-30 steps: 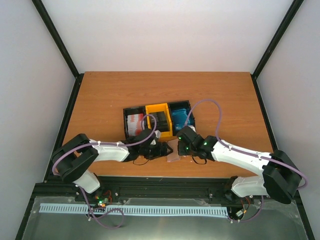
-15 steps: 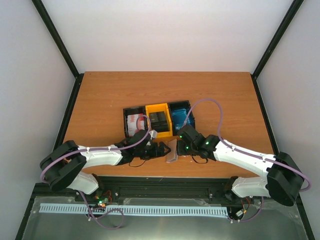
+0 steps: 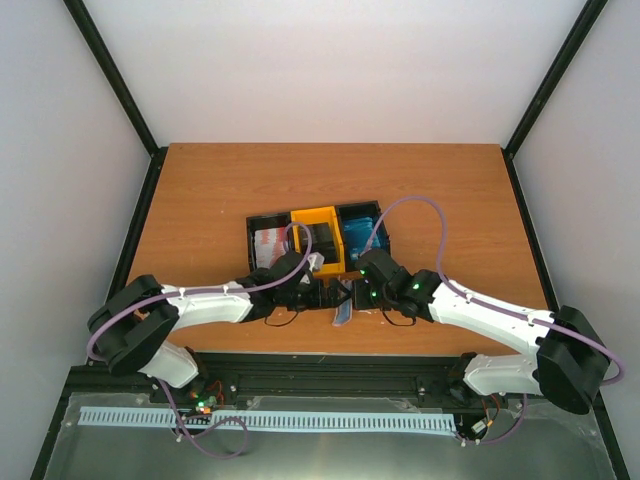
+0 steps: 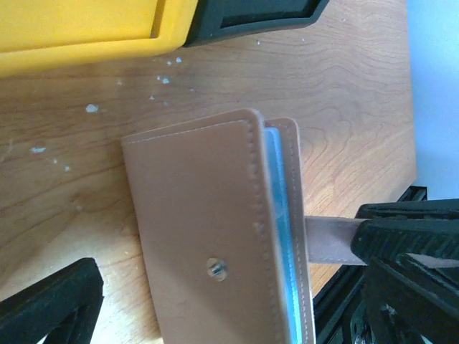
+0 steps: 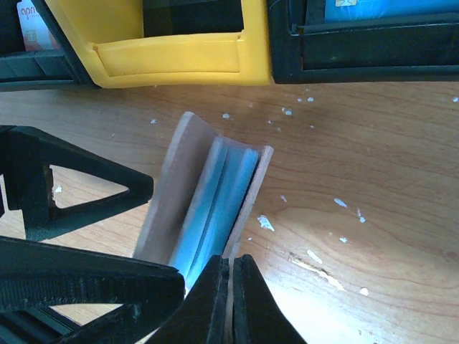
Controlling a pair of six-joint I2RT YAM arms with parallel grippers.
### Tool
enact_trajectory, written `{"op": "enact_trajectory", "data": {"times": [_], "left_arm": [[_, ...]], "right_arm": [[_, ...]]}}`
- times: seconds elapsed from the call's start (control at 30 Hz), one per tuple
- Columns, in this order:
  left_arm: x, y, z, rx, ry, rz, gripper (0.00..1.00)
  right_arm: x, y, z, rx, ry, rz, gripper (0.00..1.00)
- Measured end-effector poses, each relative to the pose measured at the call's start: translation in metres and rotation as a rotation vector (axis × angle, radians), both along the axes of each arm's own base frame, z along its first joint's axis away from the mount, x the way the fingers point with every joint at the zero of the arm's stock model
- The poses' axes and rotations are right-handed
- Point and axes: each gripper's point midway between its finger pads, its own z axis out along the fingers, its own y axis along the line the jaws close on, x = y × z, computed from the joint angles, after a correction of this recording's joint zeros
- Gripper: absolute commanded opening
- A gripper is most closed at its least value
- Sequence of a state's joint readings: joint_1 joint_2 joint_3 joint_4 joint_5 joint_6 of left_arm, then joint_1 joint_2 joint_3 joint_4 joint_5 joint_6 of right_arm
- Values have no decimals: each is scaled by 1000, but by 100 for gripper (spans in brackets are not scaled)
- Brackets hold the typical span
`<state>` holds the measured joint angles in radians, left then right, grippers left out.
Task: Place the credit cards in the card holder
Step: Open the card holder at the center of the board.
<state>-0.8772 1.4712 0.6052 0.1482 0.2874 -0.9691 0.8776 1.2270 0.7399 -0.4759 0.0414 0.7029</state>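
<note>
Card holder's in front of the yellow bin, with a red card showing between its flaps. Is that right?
Not red. What shows between the flaps of the card holder is bright blue, as the right wrist view shows. The holder is in front of the yellow bin, as you said.

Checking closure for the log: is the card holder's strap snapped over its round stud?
No: in the left wrist view the card holder has its stud bare, and the strap sticks out sideways.

Illegible red print on red-and-white card (image 5: 36, 29)
</note>
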Motion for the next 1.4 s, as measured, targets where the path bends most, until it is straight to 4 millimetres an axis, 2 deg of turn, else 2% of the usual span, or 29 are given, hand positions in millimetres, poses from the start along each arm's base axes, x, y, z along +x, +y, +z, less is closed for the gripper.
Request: {"op": "enact_trajectory", "data": {"times": [0.2,0.53,0.57,0.67,0.73,0.83,0.93,1.17,1.23,1.4], "left_arm": [[4,0,-3,34,-8,0,79],[3,16,-31,146,29,34,62],[2,18,-34,162,35,40,61],[4,23,-38,190,38,60,60],[6,26,-39,207,34,74,59],[8,30,-40,225,31,94,58],[9,34,-41,241,32,110,52],[9,38,-43,255,42,130,50],[9,39,-42,258,45,135,50],[5,44,-43,261,59,153,49]], "right_arm": [[0,0,0,1,-1,-1,3],[3,-3,0,-15,-14,-15,4],[3,-4,-1,-20,-16,-19,7],[7,-14,-7,-71,-22,-57,29],[8,-25,-14,-131,-19,-88,39],[8,-37,-20,-201,-15,-113,46],[10,-41,-16,-222,-22,-120,46],[17,-24,4,-167,-49,-92,41],[15,-14,0,-150,-34,-62,41],[8,8,-26,-158,33,5,42]]}}
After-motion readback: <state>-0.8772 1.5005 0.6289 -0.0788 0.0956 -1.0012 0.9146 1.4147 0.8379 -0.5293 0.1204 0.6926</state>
